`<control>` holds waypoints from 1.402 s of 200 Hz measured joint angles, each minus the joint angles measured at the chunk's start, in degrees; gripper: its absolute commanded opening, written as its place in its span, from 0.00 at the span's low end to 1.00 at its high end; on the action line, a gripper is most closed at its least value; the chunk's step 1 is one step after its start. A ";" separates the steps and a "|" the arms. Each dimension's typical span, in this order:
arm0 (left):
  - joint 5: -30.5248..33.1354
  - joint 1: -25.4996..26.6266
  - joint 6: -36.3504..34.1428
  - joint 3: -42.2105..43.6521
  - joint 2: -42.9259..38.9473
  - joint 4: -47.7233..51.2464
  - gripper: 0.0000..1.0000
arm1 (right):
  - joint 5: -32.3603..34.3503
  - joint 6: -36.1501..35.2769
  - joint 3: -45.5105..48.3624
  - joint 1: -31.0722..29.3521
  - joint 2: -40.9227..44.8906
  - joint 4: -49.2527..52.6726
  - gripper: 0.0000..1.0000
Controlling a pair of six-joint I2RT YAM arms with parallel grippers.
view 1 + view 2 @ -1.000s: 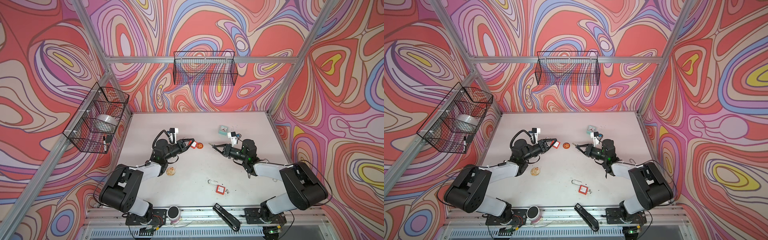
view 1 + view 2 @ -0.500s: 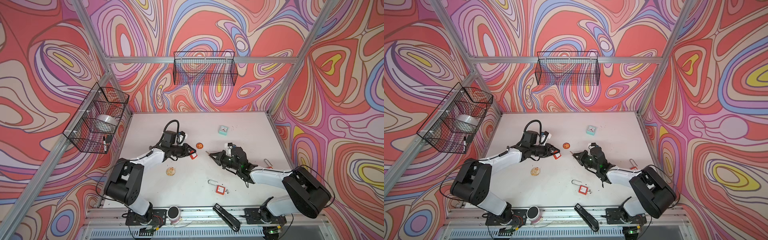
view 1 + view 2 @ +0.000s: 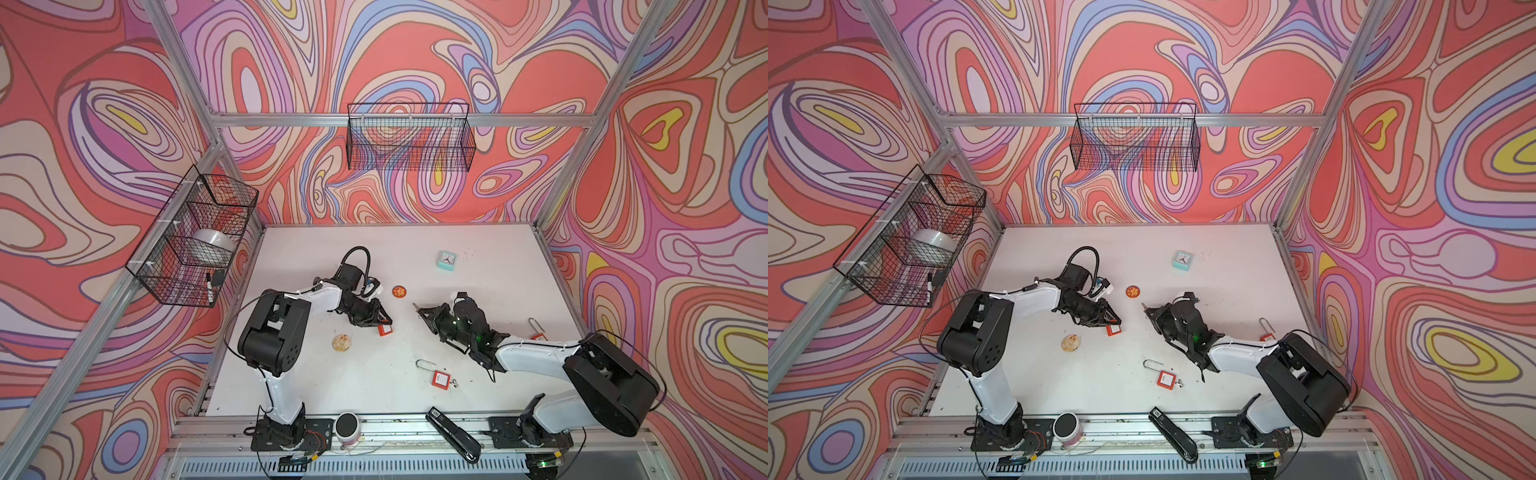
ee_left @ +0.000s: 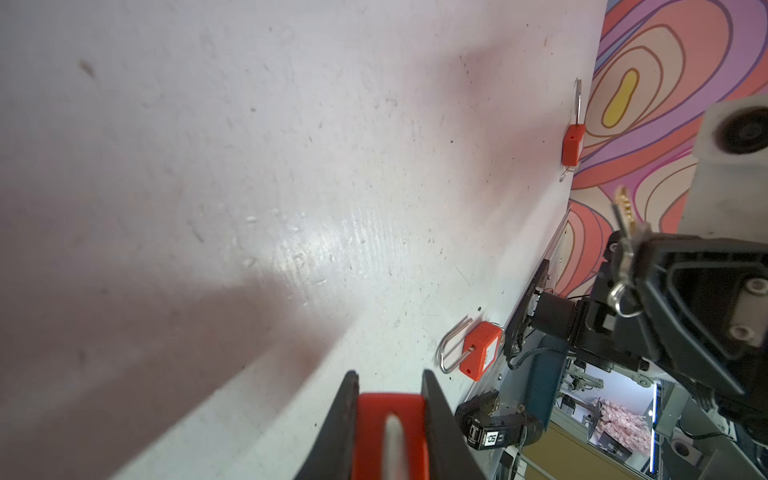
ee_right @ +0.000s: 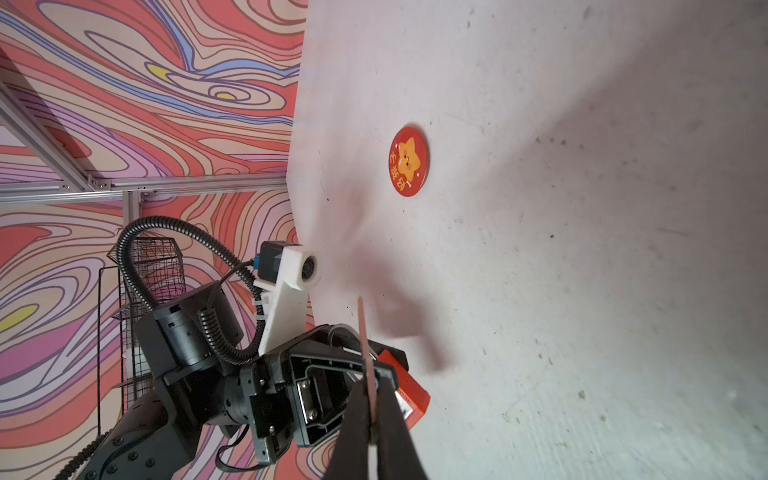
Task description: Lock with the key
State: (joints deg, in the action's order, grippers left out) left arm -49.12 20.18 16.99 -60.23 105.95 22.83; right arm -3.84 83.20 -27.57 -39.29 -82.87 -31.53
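Left wrist view: your left gripper [image 4: 388,380], part-closed, clamps the red plastic padlock [image 4: 370,436]; your right gripper [image 5: 369,395] pinches the small metal key [image 5: 361,328] tight, held apart from the padlock.

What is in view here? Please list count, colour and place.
padlocks: 3, red; held padlock in left gripper, front padlock at front middle of table, side padlock near right edge
key: 1, metal; in right gripper
badge: 1, red, yellow star; table, just behind both grippers
clock: 1, teal; table, back right
disc: 1, beige; table, near left arm
stapler: 1, black; front rail
cylinder: 1, pinkish, black top; front rail
wire baskets: 2, black; back basket and left basket on walls
bowl: 1, white; left basket
marker: 1, black-capped; left basket
left gripper: black; shut on held padlock
right gripper: black; shut on key
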 measured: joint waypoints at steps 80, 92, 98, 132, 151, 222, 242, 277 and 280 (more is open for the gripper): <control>0.26 -0.44 -3.21 -2.73 2.69 3.72 0.44 | 1.88 3.69 0.04 -2.62 -2.91 -1.18 0.00; 0.33 -0.74 -3.34 -2.73 2.69 3.82 0.49 | 2.19 4.00 0.04 -2.93 -2.91 -1.01 0.00; 0.33 -0.81 -3.34 -2.75 2.69 3.85 0.51 | 2.43 4.26 0.04 -3.10 -2.91 -0.96 0.00; 0.94 -1.55 -3.30 -2.78 2.69 3.85 0.57 | 3.37 5.25 0.04 -3.93 -2.91 -0.90 0.00; 1.20 -1.84 -3.30 -2.80 2.69 3.85 0.60 | 4.04 5.92 0.04 -4.81 -3.19 -0.92 0.00; 0.07 -1.90 -0.87 -5.35 4.07 1.86 0.64 | 6.49 8.57 -0.31 -7.67 -5.60 -1.46 0.00; 0.00 -1.90 -0.63 -6.78 4.92 1.62 0.64 | 7.19 9.70 -0.31 -8.24 -6.95 -2.21 0.00; 0.02 -1.90 -0.20 -7.15 5.22 1.05 0.65 | 7.98 11.19 -0.57 -9.35 -8.74 -2.34 0.00; 0.02 -1.90 -0.20 -7.15 5.25 1.03 0.65 | 8.13 11.26 -0.63 -9.49 -8.87 -2.32 0.00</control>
State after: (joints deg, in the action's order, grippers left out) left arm -49.10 18.28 16.80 -67.37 111.20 23.86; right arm 4.29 94.45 -28.21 -48.77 -91.74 -33.85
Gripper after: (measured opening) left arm 0.645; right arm 0.049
